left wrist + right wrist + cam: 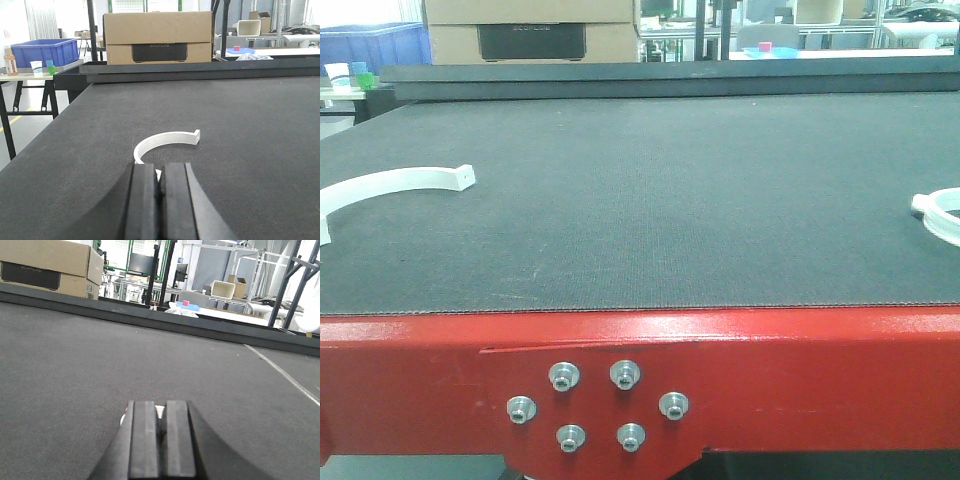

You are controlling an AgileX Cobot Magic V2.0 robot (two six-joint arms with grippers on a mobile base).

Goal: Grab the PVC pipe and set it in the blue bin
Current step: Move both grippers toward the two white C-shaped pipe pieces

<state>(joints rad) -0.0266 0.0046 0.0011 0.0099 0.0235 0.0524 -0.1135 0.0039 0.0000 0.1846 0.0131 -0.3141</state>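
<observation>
Left gripper [159,171] has its pads pressed together, and the right gripper [160,409] is clenched the same way. A white sliver shows just past each pair of tips; whether either nips it I cannot tell. Black table [660,200] fills every view, with a red frame [800,355] along its near edge. Cardboard box [157,37] stands beyond the far edge. Blue bin [45,51] sits on a bench far left. One curved white pipe [167,139] lies flat just ahead of the left gripper. A second pipe [940,218] lies at the table's right side. Six bolts [625,375] stud the frame.
</observation>
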